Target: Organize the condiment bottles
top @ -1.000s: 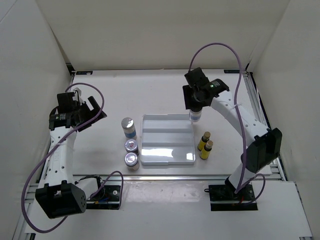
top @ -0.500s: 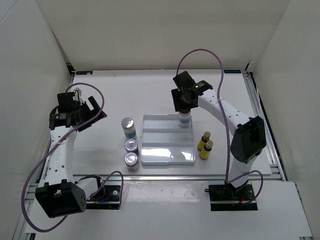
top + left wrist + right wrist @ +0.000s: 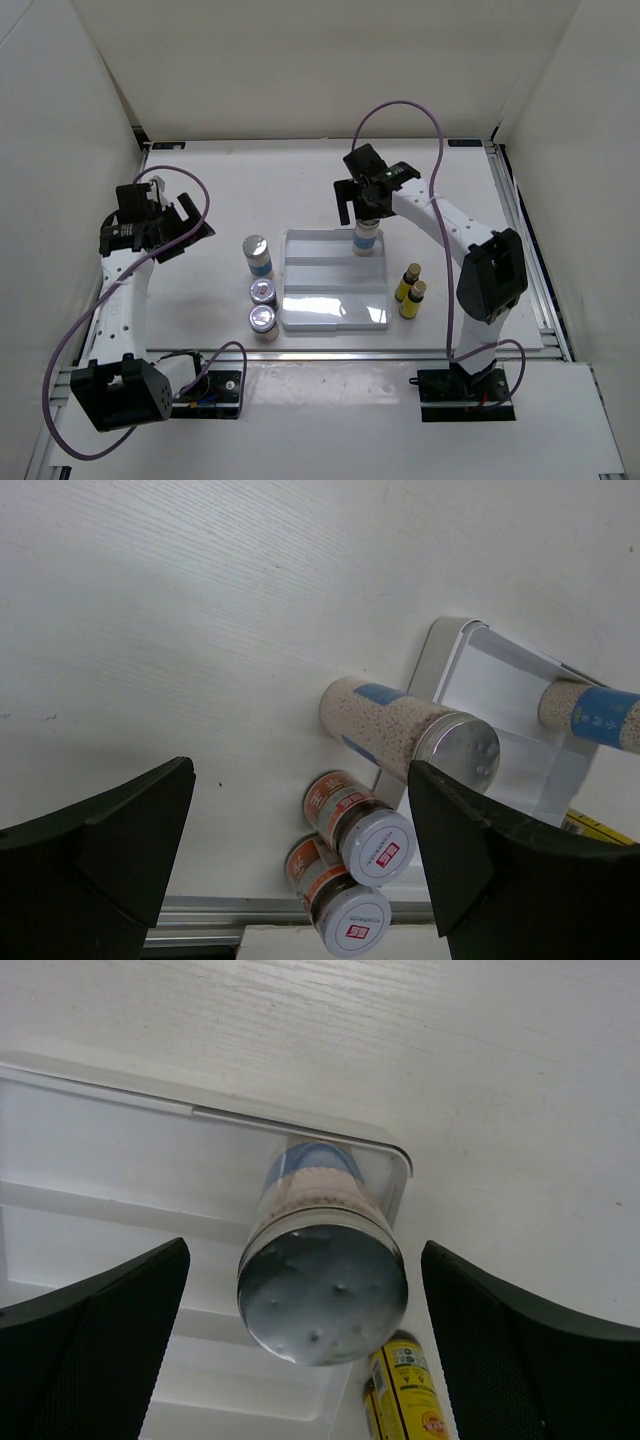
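White bottle now on tray

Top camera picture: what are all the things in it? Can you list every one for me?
white bottles: 2, white with blue labels and silver caps, one left of the tray, one on its back step
squat jars: 2, silver lids, left of the tray
yellow bottles: 2, yellow with tan caps, right of the tray
tray: 1, white, stepped, mid-table
table: 1, white
left hand: 1, black, open, far left
right hand: 1, black, open, over the tray's bottle
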Available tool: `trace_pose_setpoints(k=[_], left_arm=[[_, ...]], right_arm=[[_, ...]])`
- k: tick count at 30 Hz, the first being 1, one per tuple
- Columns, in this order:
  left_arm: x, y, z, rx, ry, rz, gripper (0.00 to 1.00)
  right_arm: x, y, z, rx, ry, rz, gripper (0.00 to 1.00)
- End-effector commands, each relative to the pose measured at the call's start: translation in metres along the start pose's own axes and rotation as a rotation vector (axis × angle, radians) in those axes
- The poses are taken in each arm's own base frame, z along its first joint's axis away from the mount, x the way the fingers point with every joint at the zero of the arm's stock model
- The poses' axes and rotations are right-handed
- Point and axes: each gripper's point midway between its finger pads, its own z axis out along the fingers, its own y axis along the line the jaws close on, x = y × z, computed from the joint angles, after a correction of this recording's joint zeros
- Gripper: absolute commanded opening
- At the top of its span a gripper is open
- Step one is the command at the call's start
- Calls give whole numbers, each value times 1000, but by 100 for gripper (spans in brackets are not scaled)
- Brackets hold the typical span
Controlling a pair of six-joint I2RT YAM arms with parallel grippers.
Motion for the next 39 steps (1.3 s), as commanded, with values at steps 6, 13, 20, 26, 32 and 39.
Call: trace_pose_setpoints(k=[6,13,20,26,32,39], left_arm=[[3,-12,-1,74,23,42,91],[23,-54,2,249,99,173,100],[51,-74,32,124,204,355,100],[58,-74,45,78,245,358,99],[55,-87,51,56,242,396,96],[61,-93,62,28,268,425,88]], right_arm=[[-40,-58,-129,184,-223,40,100],[23,-84,-192,114,-251,-3,100],[78,-114,-204,174,-256,37,100],[103,-131,-198,251,-210,20,100],[122,-137,-196,258,-218,63,100],[129,-140,-199,246,-254,77,100]])
